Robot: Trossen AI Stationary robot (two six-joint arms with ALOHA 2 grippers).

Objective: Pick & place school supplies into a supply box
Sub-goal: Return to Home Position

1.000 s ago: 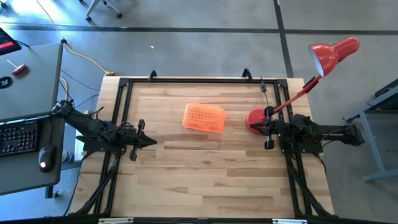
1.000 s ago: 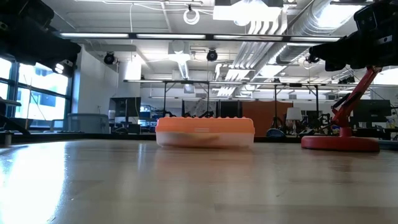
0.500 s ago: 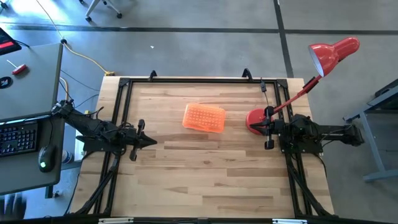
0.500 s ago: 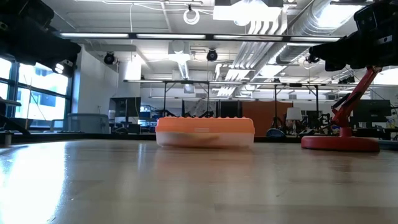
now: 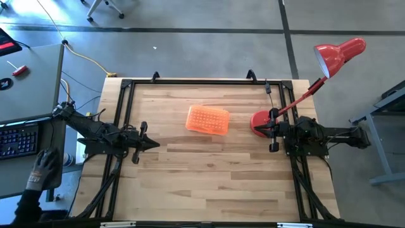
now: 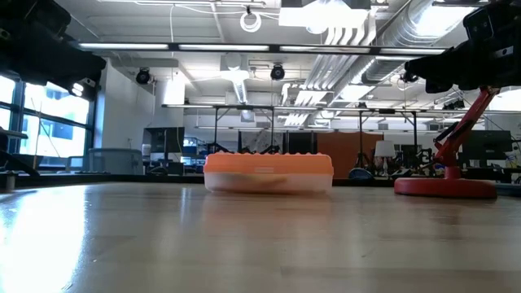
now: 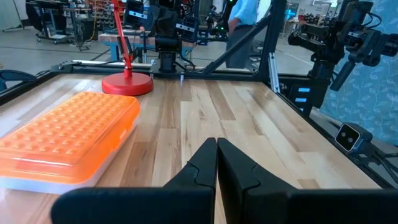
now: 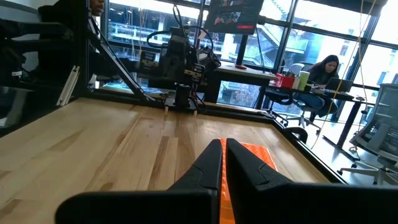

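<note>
While both wrist views are showing fingers close together, the left gripper (image 7: pixel 216 142) is sitting narrow at the table's (image 5: pixel 209 177) left edge. It is pointing across at the right gripper (image 8: pixel 223 143), also closed tight, at the right edge just beside the lamp (image 5: pixel 259 120) base. Both arms are reaching in level from the side rails, held above the wood, well apart from the box (image 5: pixel 207 120). The box is lying closed between them, toward the far edge. Only the low view and the left wrist view are showing its clear lower half under the orange lid. Only the high view is catching a person's hand (image 5: pixel 43 170) on the desk (image 5: pixel 25 82) left of the table.
</note>
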